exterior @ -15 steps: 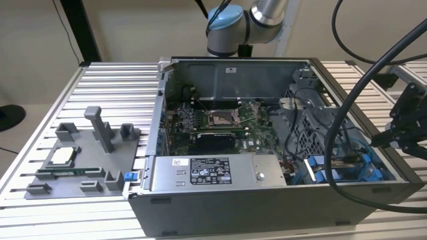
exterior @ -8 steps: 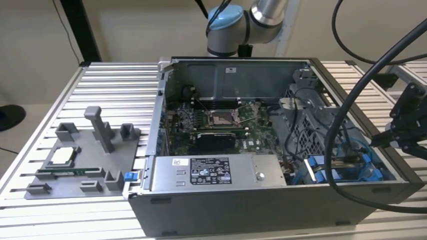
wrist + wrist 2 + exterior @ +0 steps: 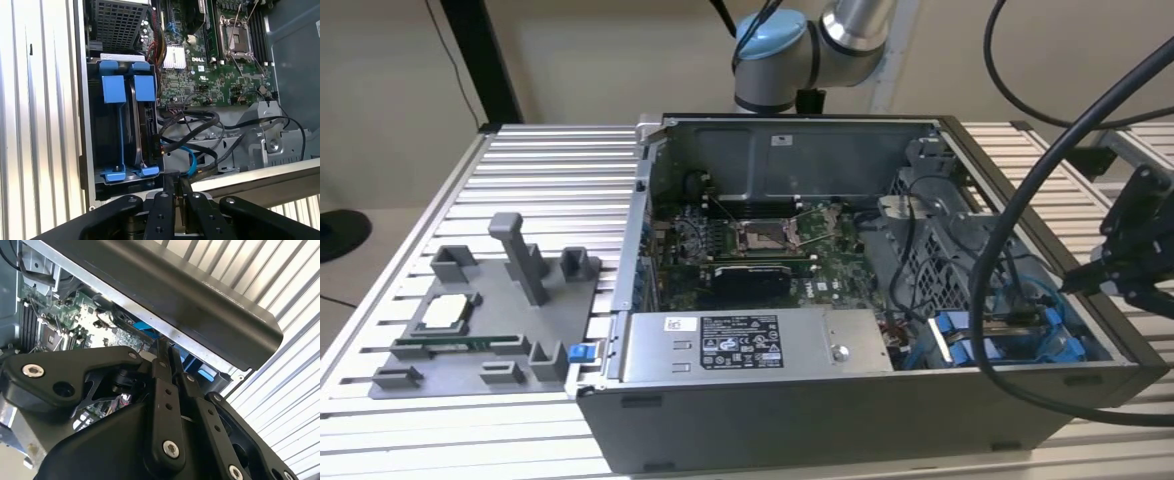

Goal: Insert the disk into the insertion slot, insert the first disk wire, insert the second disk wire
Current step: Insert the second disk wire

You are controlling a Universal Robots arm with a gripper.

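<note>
While disk is seemingly sitting in slot, exterior view's 4 o'clock, closed empty gripper is hovering; wires apparently pending.

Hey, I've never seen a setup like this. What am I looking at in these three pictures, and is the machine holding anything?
This is a robot arm working on an open computer case, which stands on a ribbed metal table. One picture comes from a camera off to the side. The other two come from cameras riding near the arm's wrist, looking past its gripper into the case. Beside the case lies a grey tray holding small parts. Inside are a green circuit board, a grey power box, loose black cables, and a drive bay with blue clips, where a disk seems to sit on edge. The gripper's fingers are shut, and I see nothing between them.
</note>
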